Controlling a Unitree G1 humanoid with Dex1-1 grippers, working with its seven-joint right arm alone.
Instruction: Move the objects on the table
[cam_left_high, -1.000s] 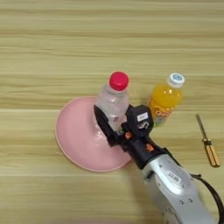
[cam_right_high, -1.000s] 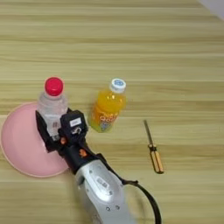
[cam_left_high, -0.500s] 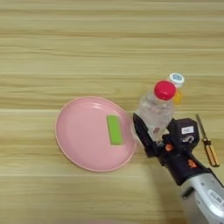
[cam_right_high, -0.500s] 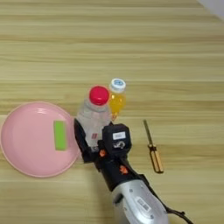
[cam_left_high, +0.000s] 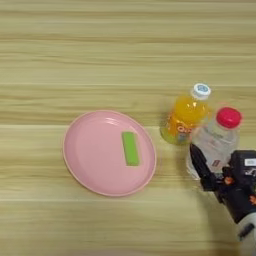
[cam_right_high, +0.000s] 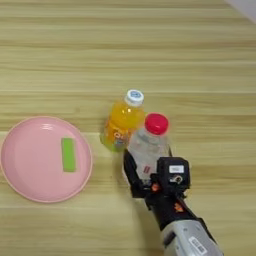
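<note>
Two black fingers of the right gripper (cam_right_high: 147, 172) clamped around the clear water bottle (cam_right_high: 148, 146), bottle upright beside the orange juice bottle (cam_right_high: 121, 121), green block (cam_left_high: 130, 148) lying flat on the pink plate (cam_left_high: 90, 160), left on the table (cam_left_high: 100, 55).

The green block (cam_left_high: 130, 148), small, flat and bright, is lying lengthwise toward the middle left of the frame. The clear water bottle (cam_right_high: 148, 146) with its red cap and white label is standing nearly upright at the lower right, on the table (cam_left_high: 100, 60) of pale striped wood.
</note>
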